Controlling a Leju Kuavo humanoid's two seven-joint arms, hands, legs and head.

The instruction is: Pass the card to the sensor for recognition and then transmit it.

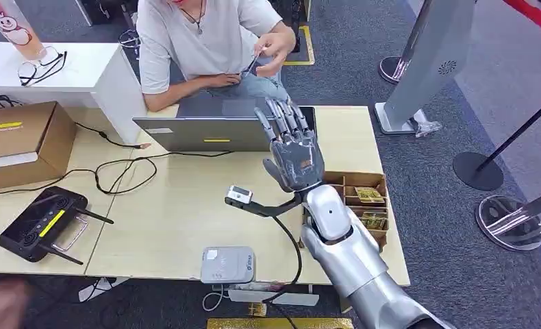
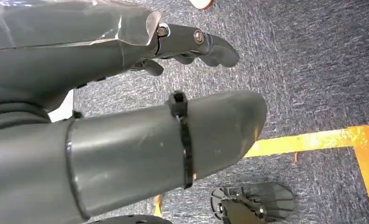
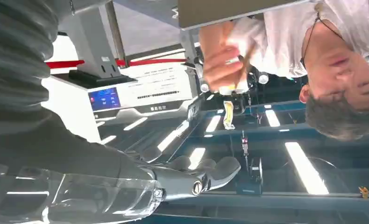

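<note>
At the near edge of the wooden table (image 1: 179,226) lies a flat grey card reader (image 1: 227,264), its cable hanging off the front toward a white power strip (image 1: 271,296) below. Just beyond it the robot's small white right wrist camera sits on the end of a black bracket that reaches in from the right. The silver right arm comes up from the lower right, past a cardboard box with compartments (image 1: 363,199) that holds yellowish packets, and ends in the right hand (image 1: 292,151), raised upright over the table with the palm turned away from the robot, the fingers (image 1: 279,116) spread apart and straight, gripping nothing. To the left on the table are a black controller (image 1: 40,223) with antennas, loose black cables (image 1: 117,171), and a brown carton (image 1: 21,142). Behind the raised hand stands an open grey laptop (image 1: 206,131). Past the table's far edge sits a person (image 1: 206,38) in a white shirt, holding the card (image 1: 252,64) edge-on in one raised hand, well apart from the robot's hand and from the card reader. In the left wrist view the left hand (image 2: 126,116) hangs over blue-grey carpet (image 2: 313,70) with an orange line (image 2: 313,140), its thick thumb out straight and the dark fingers (image 2: 192,44) loosely extended, with nothing between them.
</note>
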